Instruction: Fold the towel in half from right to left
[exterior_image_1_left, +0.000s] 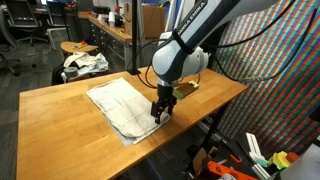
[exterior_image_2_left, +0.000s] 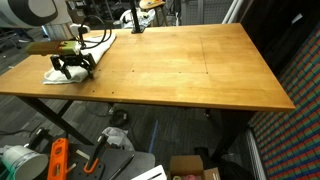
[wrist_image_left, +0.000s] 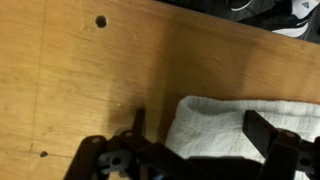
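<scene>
Jaws spread wide, towel (wrist_image_left: 215, 122) edge between them, rest cut off rightward

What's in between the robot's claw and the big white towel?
Nothing: in the wrist view the black gripper, jaws open, straddles the edge of the white rectangular cloth towel.

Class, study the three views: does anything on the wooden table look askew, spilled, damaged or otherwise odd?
Nothing stands out. The towel lies spread out on the table, roughly square with its edges and only lightly wrinkled. No spill or damage shows. The gripper hangs over the towel's edge with its fingers open.
</scene>
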